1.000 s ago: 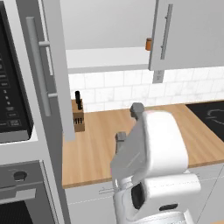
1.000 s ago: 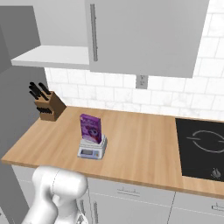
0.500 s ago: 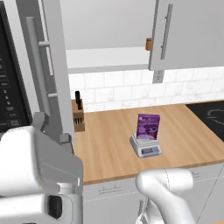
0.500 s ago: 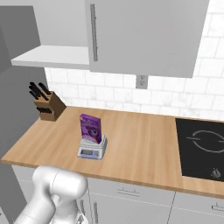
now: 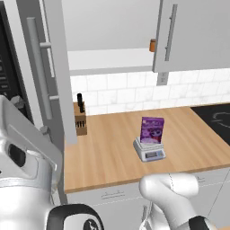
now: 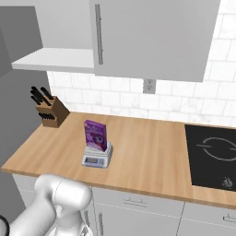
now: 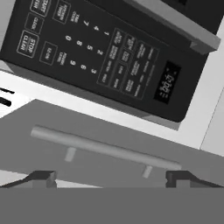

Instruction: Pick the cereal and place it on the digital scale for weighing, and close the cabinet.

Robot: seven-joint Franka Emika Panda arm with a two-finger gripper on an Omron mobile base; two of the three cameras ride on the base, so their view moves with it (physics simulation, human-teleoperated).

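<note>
One step is done: cereal [image 5: 152, 130] rests on the digital scale [image 5: 149, 149]. My arm has swung toward nine o'clock; my gripper [image 7: 111, 178], spread wide and empty, faces the cabinet [image 7: 109, 148] door's handle.

The arm [image 5: 27, 179] is glossy white, built of fat rounded links with smooth shells. At nine o'clock in the left base view a slab-sided white link carries flat grey bevelled faces and a dark oval recess. At six o'clock a black ring joint [image 5: 74, 219] shows pale markings on its face. A bulbous white elbow [image 5: 173, 193] sits at five o'clock, ending in a dark band at the lower edge. In the right base view a rounded white shoulder [image 6: 57, 203] fills seven o'clock. In the hand view two small dark fingertips [image 7: 41, 178] rise at seven and five o'clock, angular and matte.
</note>
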